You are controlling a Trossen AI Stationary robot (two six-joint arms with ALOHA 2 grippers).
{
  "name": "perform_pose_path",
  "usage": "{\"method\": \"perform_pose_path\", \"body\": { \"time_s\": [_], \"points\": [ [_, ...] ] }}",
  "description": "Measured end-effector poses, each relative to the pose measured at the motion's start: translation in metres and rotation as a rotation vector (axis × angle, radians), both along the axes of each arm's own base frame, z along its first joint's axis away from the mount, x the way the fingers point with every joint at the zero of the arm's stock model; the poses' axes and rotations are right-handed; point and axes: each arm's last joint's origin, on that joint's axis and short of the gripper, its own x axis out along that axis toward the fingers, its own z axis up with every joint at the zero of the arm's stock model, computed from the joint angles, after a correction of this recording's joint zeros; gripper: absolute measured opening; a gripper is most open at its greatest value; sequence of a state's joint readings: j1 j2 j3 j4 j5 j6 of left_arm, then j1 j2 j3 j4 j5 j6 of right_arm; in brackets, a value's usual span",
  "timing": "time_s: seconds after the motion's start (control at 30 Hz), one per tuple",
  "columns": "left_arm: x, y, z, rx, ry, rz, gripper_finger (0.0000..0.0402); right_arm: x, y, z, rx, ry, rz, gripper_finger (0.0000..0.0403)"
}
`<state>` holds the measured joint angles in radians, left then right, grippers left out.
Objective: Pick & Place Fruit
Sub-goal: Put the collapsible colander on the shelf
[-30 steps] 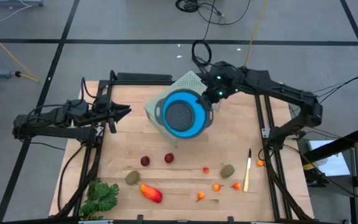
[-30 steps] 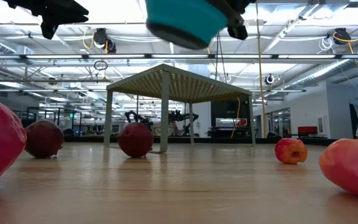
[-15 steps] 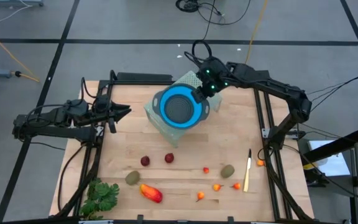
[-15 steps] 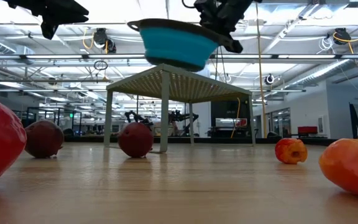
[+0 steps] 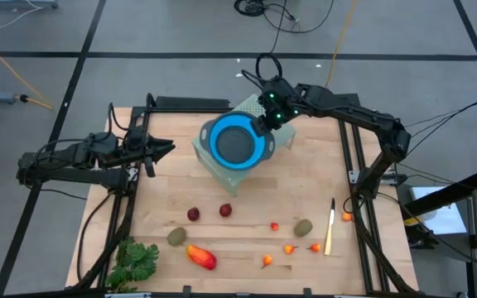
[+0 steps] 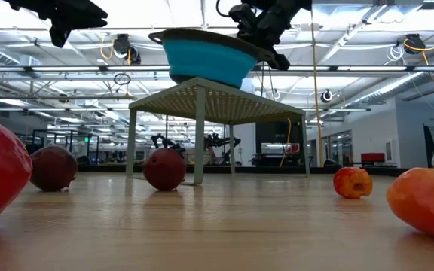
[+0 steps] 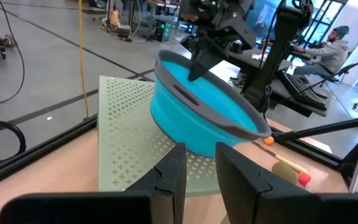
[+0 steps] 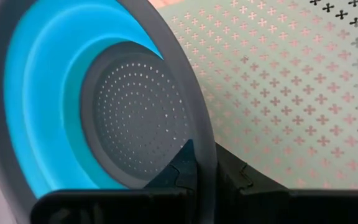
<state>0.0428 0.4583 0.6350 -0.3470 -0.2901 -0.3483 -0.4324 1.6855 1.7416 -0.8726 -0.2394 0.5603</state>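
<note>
Since the earlier frame the blue colander (image 5: 238,142) has dropped and shifted toward 10 o'clock — now on/just over the perforated stand (image 5: 273,116), w/ the fruit unmoved. Fruit sits along the table's near strip: two dark-red balls (image 5: 193,213), olive ovals (image 5: 176,237), long red-orange piece (image 5: 201,257) lying diagonally, tiny orange bits (image 5: 289,248). All of it lies at ~6 o'clock from the colander, well apart. Right gripper (image 5: 265,122) is clamped on the colander rim at the bowl's 2 o'clock. Left gripper (image 5: 166,147) hovers at 9 o'clock of the bowl, fingers nearly closed, nothing between them — prob the nearer arm for the balls & left oval, judging by reach.
</note>
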Motion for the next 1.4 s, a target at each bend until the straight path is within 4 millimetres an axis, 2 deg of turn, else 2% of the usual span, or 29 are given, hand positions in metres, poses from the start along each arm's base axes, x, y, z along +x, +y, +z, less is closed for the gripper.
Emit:
{"method": "perform_pose_path", "body": {
  "time_s": [0.3,0.53,0.9,1.13,1.4],
  "points": [
    [0.000,0.000,0.000,-0.001,-0.004,0.000,0.0088,0.004,0.000,0.004,0.015,-0.064,0.008,0.0009],
    [0.000,0.000,0.001,0.000,-0.008,0.000,0.0088,0.004,0.002,0.003,0.018,-0.047,0.006,0.0009],
    [0.000,0.000,0.001,-0.011,-0.012,0.002,0.0088,0.020,0.003,-0.016,0.032,-0.007,0.027,0.0009],
    [0.000,0.000,0.001,-0.019,-0.015,0.003,0.0088,0.021,0.003,-0.017,0.030,-0.009,0.030,0.0022],
    [0.000,0.000,0.001,-0.022,-0.015,0.004,0.0088,0.021,0.003,-0.016,0.018,-0.011,0.044,0.0017]
  ]
}}
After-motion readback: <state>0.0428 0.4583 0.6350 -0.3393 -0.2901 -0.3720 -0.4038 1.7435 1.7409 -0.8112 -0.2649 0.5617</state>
